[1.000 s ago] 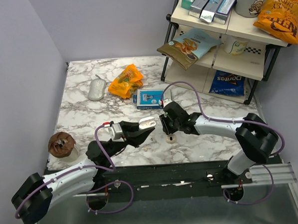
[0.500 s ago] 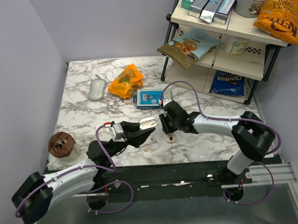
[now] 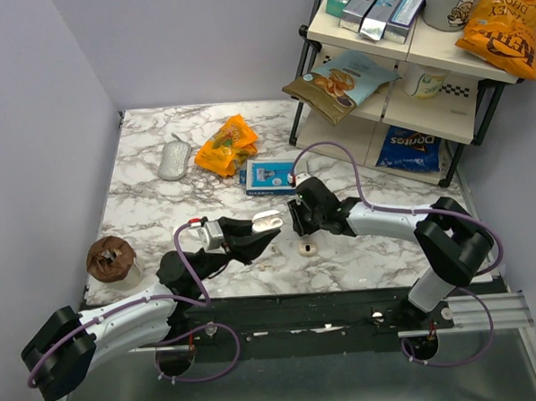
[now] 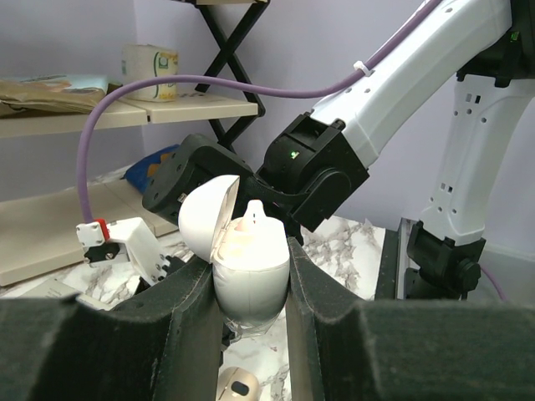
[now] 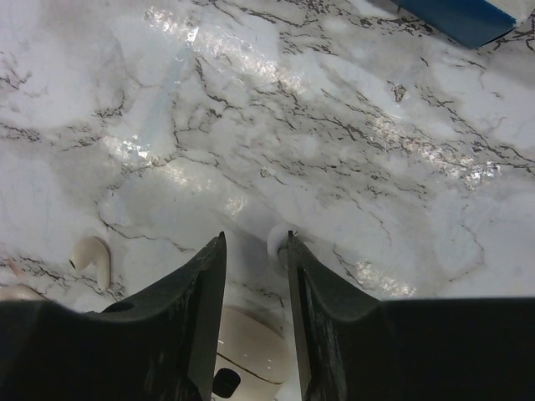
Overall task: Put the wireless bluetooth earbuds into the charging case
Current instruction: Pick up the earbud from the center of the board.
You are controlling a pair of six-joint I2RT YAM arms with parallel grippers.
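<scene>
the left jaws pinch the charging case (image 4: pixel 251 269), lid open, above the surface (image 3: pixel 160 206) close to the middle of its near edge. 1 earbud (image 4: pixel 253 215) stands in the case, stem up. a 2nd earbud (image 3: pixel 306 247) lies on the surface nearby. the right jaws, beside the case, stand narrowly parted; i cannot tell if they hold anything.
</scene>
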